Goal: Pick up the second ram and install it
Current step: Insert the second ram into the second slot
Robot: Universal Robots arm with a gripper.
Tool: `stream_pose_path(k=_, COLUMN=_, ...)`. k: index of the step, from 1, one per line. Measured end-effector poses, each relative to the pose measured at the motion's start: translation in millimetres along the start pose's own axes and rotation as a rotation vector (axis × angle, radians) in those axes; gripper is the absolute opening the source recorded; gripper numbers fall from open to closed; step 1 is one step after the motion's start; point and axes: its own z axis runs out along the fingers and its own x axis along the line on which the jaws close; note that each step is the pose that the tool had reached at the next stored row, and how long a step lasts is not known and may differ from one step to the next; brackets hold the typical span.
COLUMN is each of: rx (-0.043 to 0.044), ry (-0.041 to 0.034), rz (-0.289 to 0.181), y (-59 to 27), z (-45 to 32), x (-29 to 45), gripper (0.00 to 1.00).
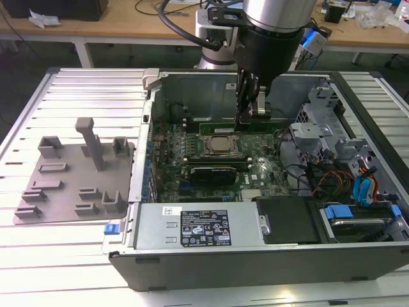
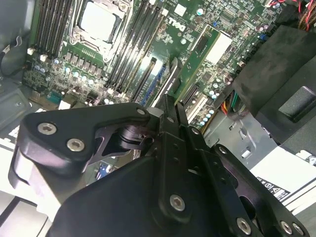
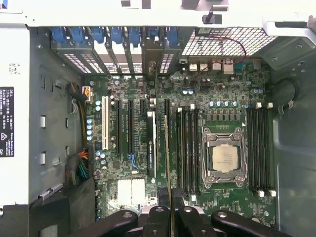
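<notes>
Between the fingers of the end effector [image 3: 169, 218] sits the second ram [image 3: 168, 158], seen edge-on in the first wrist view as a thin vertical line running up from the fingertips. The fingers are pressed together on it, pinching the stick near its middle. In the exterior view the second ram [image 1: 220, 127] appears as a long green strip directly under the end effector [image 1: 246, 119], well above the motherboard [image 1: 255, 176] and parallel to the memory slots [image 3: 189, 148]. It is held in the air on the near side of the square silver processor [image 1: 222, 146], past the near memory slots. The stick is not seated in a slot. In the second wrist view the end effector [image 2: 171, 112] points down at the board, with the processor [image 2: 98, 22] beyond the black slot rows.

All of this lies inside an open computer case [image 1: 192, 272], whose power supply [image 1: 192, 227] runs along the near wall. The case rests on a slatted metal tabletop [image 1: 89, 89]. Well apart, toward the exterior view's left, a grey plastic tray [image 1: 64, 192] with upright posts stands on the same tabletop.
</notes>
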Motion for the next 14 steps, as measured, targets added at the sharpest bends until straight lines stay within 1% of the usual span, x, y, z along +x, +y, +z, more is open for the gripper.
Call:
stream_pose_path(k=2, rx=0.0, ry=0.0, rz=0.0, y=0.0, z=0.0, x=0.0, gripper=0.11)
stream_pose_path(k=4, rx=-0.0003, ry=-0.0135, rz=-0.001, y=-0.1, z=1.3, x=-0.5, gripper=0.11)
stream_pose_path(k=8, rx=-0.0003, ry=-0.014, rz=-0.001, y=-0.1, z=1.8, x=-0.5, gripper=0.11)
stream_pose_path(k=11, rx=-0.0003, ry=-0.0138, rz=-0.001, y=-0.4, z=7.7, x=-0.2, gripper=0.11)
stream_pose_path(k=12, rx=-0.0004, ry=-0.0138, rz=-0.001, y=-0.6, z=11.4, x=-0.1, gripper=0.11)
stream_pose_path(k=14, rx=-0.0003, ry=-0.0137, rz=-0.001, y=-0.7, z=14.5, x=0.0, gripper=0.11)
